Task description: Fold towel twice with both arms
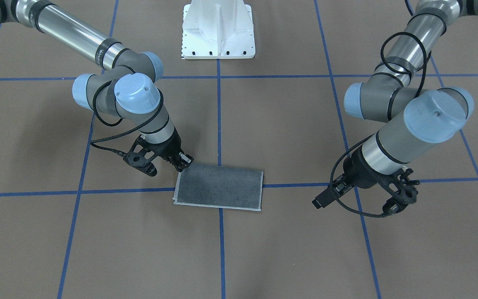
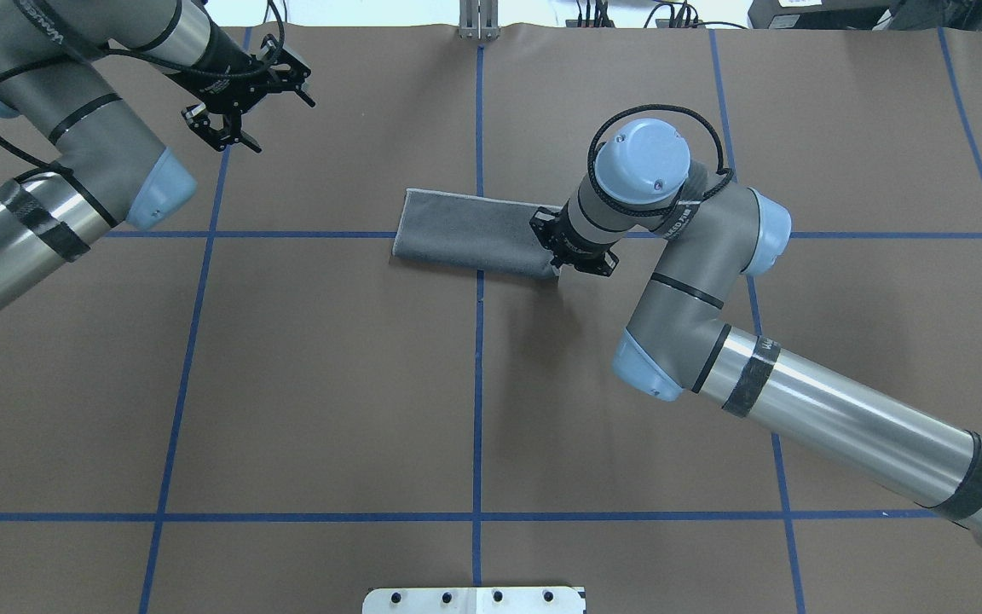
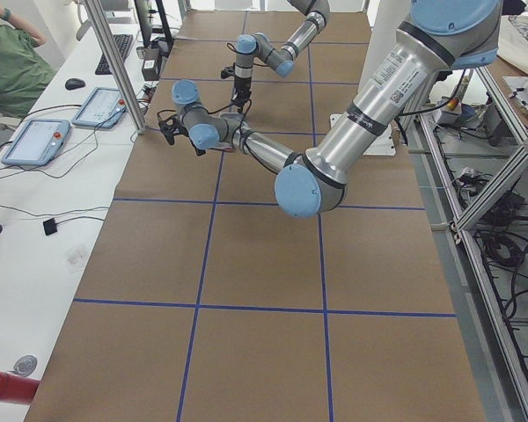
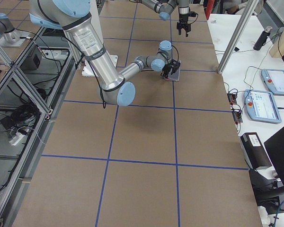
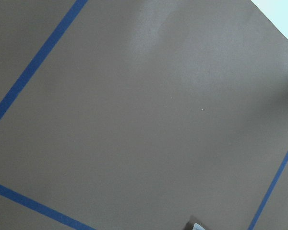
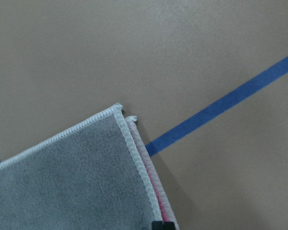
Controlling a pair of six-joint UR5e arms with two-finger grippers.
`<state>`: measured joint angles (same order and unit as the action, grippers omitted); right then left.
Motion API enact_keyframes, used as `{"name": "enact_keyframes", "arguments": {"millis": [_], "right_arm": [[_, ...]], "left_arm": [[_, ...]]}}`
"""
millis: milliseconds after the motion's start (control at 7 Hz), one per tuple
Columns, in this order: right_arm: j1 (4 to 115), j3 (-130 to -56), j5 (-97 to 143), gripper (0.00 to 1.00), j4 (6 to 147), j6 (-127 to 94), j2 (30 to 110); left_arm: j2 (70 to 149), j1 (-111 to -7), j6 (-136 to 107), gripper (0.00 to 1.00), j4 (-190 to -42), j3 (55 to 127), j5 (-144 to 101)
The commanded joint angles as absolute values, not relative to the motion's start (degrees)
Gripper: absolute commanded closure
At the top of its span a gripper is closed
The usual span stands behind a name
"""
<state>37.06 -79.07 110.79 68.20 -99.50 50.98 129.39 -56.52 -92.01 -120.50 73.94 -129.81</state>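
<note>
Overhead view, read from its left edge. The left arm (image 2: 73, 162) enters at the upper left corner. The left gripper (image 2: 257, 107) sits over the bare brown table (image 2: 329, 384), well apart from the towel. Its jaws are spread wide with nothing between them (the left wrist view shows only brown surface and blue tape lines (image 2: 479, 384)). At centre lies the towel (image 2: 465, 234), folded to a long rectangle with the dark grey face up and the light grey stitched border along its edges. It lies flat on the table, across the middle tape line and over the crossing of two lines. The right wrist view shows two layers at one corner of the towel (image 6: 72, 177), with a thin pink strip between them along the short edge. To the right of the towel, the right arm (image 2: 798, 401) comes in from the lower right and bends back toward the centre. The right gripper (image 2: 580, 260) points down at the towel's right-hand short end. In the front-facing view the right gripper (image 1: 168, 166) has its jaws shut, with both fingers at the towel's corner. The cloth lies flat and unlifted. The white pedestal (image 2: 474, 599) shows at the bottom edge, midway between the arms.
</note>
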Motion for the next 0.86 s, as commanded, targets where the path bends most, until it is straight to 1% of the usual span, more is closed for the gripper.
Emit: {"name": "enact_keyframes", "arguments": {"millis": [0, 286, 571, 714], "right_arm": [[37.5, -79.6, 112.2, 1.0, 68.3, -99.5, 50.9], [38.0, -82.2, 116.4, 1.0, 68.4, -99.5, 52.1], [38.0, -92.1, 121.4, 1.0, 70.0, -99.5, 58.5], [36.7, -96.0, 122.4, 1.0, 72.0, -99.6, 59.7]], "left_arm": [[129.5, -56.5, -92.0, 0.0, -120.5, 74.0, -129.7], [129.6, -56.5, -92.0, 0.0, -120.5, 74.0, -129.7], [129.5, -56.5, -92.1, 0.0, -120.4, 74.0, -129.6], [129.4, -56.5, -92.1, 0.0, -120.5, 73.9, -129.5]]}}
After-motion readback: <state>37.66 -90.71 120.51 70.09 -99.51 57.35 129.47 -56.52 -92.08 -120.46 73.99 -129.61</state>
